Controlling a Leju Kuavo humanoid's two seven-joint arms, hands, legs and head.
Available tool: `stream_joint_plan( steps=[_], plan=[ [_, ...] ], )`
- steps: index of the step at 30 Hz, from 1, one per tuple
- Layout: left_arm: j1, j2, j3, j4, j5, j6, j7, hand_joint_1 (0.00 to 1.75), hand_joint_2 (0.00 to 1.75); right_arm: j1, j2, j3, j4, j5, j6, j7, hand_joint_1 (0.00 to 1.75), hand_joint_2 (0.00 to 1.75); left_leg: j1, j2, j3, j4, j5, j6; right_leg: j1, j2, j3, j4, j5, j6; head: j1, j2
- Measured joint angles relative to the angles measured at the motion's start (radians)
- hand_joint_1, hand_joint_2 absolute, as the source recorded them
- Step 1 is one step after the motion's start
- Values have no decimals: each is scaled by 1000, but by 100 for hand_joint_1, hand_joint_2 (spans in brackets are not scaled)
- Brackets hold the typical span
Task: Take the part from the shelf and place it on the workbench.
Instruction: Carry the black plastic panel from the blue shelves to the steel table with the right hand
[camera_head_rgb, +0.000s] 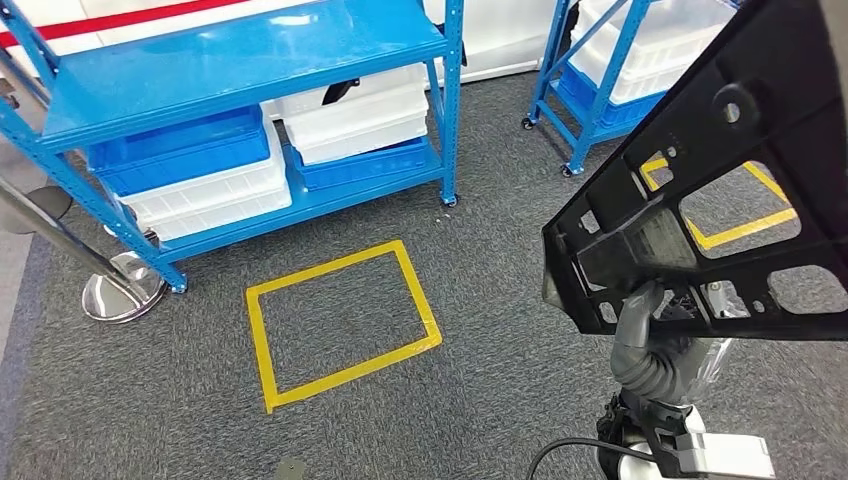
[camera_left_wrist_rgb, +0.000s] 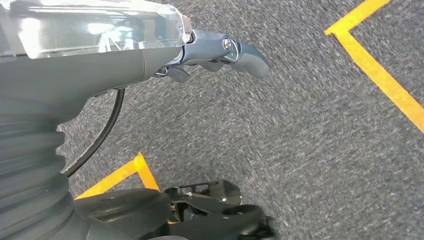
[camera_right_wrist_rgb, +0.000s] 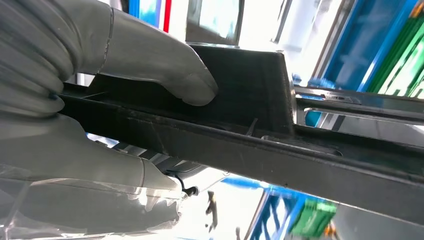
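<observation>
— At the right of the head view, what is sitting up in the air?

— The part (camera_head_rgb: 700, 190), a flat black plastic panel, wide and roughly triangular. It is showing several cut-out windows, through which the grey carpet (camera_head_rgb: 500, 330) and yellow floor tape are appearing, plus a round hole near its upper corner and raised ribs along its edges.

— Who is carrying it?

— The right hand (camera_head_rgb: 640, 310) is gripping it at the lower edge, from underneath. In the right wrist view the thick grey thumb (camera_right_wrist_rgb: 165, 75) is pressing on one face of a dark rib of the part (camera_right_wrist_rgb: 280, 145) while the rest of the hand is lying against the other side.

— And the other arm?

— The left hand (camera_left_wrist_rgb: 220, 52) is hanging over the carpet, fingers spread open and holding nothing.

— What is standing behind?

— A blue shelf (camera_head_rgb: 240, 50) is holding white and blue bins (camera_head_rgb: 200, 170), with a yellow tape rectangle (camera_head_rgb: 340, 325) lying on the floor before it. A second blue rack (camera_head_rgb: 620, 70) is standing further right.
</observation>
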Motion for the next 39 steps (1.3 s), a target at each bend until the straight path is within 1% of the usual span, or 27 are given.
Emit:
stream_joint_plan(
  steps=[1, 2, 4, 6, 8, 9, 10, 12, 13, 14, 15, 16, 17, 19, 21, 23, 24, 26, 28, 30, 31, 32, 33, 35, 36, 37, 39],
  plan=[
    [0, 0, 0, 0, 0, 0, 0, 0, 175, 0, 0, 0, 0, 0, -1, 1, 175, 175, 0, -3, 9, -18, 22, 2, 0, 15, 0, 2, 0, 0, 0, 0],
    [0, 0, 0, 0, 0, 1, 0, 0, 175, 0, 1, 0, 0, 0, -1, 2, 175, 175, 0, -12, 34, -73, 59, 5, 0, 30, 0, 4, 1, 1, 0, 0],
    [0, 1, 0, 0, 0, 2, 0, 0, 175, -1, 2, 0, 0, 2, -1, 3, 175, 175, 2, -61, 95, -209, 121, 15, 0, 57, -1, 7, 2, 5, 1, 0],
    [0, 1, 0, 0, -1, 2, -1, 0, 175, -2, 2, 0, 0, 5, -1, 3, 175, 175, 2, -95, 123, -274, 135, 22, -4, 81, -10, 8, 9, 18, 2, 0],
    [-1, 1, 0, -1, -2, 2, -3, 0, 175, 3, 2, 0, -2, 11, -5, 1, 175, 175, 2, -79, 127, -287, 137, 29, -7, 103, -19, 4, 17, 35, 2, 0],
    [-1, 0, 0, -1, -1, 2, -5, 0, 175, 9, 2, 0, -6, 14, -8, -3, 175, 175, 3, -66, 129, -294, 143, 35, -6, 94, -23, 7, 16, 40, 3, 0],
    [-1, 0, 0, -2, 0, 2, -7, 0, 175, 15, 2, 0, -11, 17, -12, -9, 175, 175, 5, -52, 130, -301, 148, 43, -3, 69, -32, 23, 3, 43, 6, 0],
    [2, 0, 0, -2, 2, 0, -9, 0, 175, 29, 2, 1, -25, 15, -20, -25, 175, 175, 6, -21, 130, -310, 155, 53, 0, 0, -78, 116, -54, 47, 14, 0],
    [5, 0, 0, -2, 2, -1, -9, 0, 175, 38, 2, 1, -33, 10, -24, -33, 175, 175, 4, -5, 128, -309, 155, 55, -1, -20, -110, 182, -88, 50, 17, 0],
    [9, 0, 0, -2, 2, -2, -7, 0, 175, 50, 2, 1, -41, 4, -29, -40, 175, 175, 3, 12, 126, -308, 154, 56, -2, -30, -136, 240, -110, 53, 18, 0],
    [12, 0, 0, -2, 1, -3, -4, 0, 175, 64, 2, 1, -49, -3, -32, -46, 175, 175, 2, 28, 125, -308, 153, 55, -3, -34, -148, 269, -116, 55, 18, 0],
    [14, 0, 0, -2, -1, -5, -2, 0, 175, 76, 2, 0, -56, -10, -35, -50, 175, 175, 2, 43, 125, -307, 152, 54, -4, -38, -138, 259, -102, 56, 18, 0],
    [15, 0, 0, -2, -5, -6, 1, 0, 175, 86, 2, 0, -62, -17, -36, -54, 175, 175, 2, 57, 126, -306, 150, 51, -4, -45, -109, 210, -74, 56, 18, 0],
    [14, 0, 0, -2, -13, -9, 3, 0, 175, 98, 2, 0, -76, -27, -34, -60, 175, 175, -2, 82, 129, -302, 144, 42, 0, -86, -27, 69, -26, 50, 18, 0],
    [14, 1, -1, -3, -21, -13, 3, 0, 175, 103, 2, 0, -87, -31, -31, -66, 175, 175, -8, 102, 133, -299, 138, 32, 7, -108, 11, -1, -12, 39, 17, 0],
    [12, 1, -1, -3, -27, -17, 3, 0, 175, 109, 2, -1, -94, -31, -29, -70, 175, 175, -11, 121, 138, -300, 135, 22, 9, -86, 7, -1, -11, 27, 16, 0],
    [11, 1, -2, -3, -29, -19, 3, 0, 175, 112, 2, -1, -97, -30, -29, -71, 175, 175, -9, 120, 140, -296, 130, 16, 6, -75, 6, -3, -9, 21, 16, 0],
    [11, 2, -3, -4, -33, -21, 2, 0, 175, 116, 2, -1, -103, -27, -28, -72, 175, 175, -5, 77, 125, -252, 92, 5, 1, -53, 4, -7, -3, 9, 13, 0],
    [13, 2, -5, -4, -36, -23, 1, 0, 175, 116, 3, -1, -106, -19, -28, -76, 175, 175, -2, 19, 72, -129, 21, 0, 0, -31, 1, -7, 1, 1, 9, 0],
    [15, 2, -8, -4, -41, -25, 1, 0, 175, 117, 3, -1, -106, -5, -31, -80, 175, 175, -2, 1, 20, -12, -21, 1, 2, -4, -4, -5, 3, -2, 9, 0],
    [16, 3, -9, -4, -44, -26, 1, 0, 175, 118, 3, -1, -106, 4, -32, -82, 175, 175, -2, -1, 14, -2, -13, 3, 4, 10, -5, -3, 3, -2, 9, 0],
    [16, 3, -10, -4, -46, -27, 2, 0, 175, 118, 3, -1, -106, 12, -34, -82, 175, 175, -2, -4, 28, -32, 15, 6, 4, 25, -5, -1, 4, -2, 9, 0],
    [16, 3, -11, -4, -48, -27, 3, 0, 175, 119, 3, -1, -106, 19, -35, -83, 175, 175, -2, -18, 57, -97, 55, 12, 5, 39, -5, 1, 4, -2, 9, 0],
    [16, 6, -15, -4, -51, -28, 7, 0, 175, 118, 3, -1, -107, 30, -36, -82, 175, 175, -1, -72, 114, -232, 111, 25, 5, 66, -9, 5, 6, 3, 11, 0],
    [17, 7, -17, -4, -52, -29, 9, 0, 175, 118, 3, -1, -108, 33, -36, -82, 175, 175, -1, -94, 130, -272, 122, 29, 3, 78, -13, 6, 8, 8, 11, 0],
    [17, 8, -18, -4, -52, -29, 10, 0, 175, 120, 3, -1, -108, 36, -37, -81, 175, 175, -2, -102, 135, -287, 121, 32, 0, 90, -18, 6, 11, 14, 12, 0],
    [16, 8, -20, -4, -53, -30, 12, 0, 175, 125, 3, -1, -109, 38, -40, -80, 175, 175, -3, -79, 139, -298, 129, 38, -6, 112, -25, 4, 19, 29, 12, 0]
  ],
)
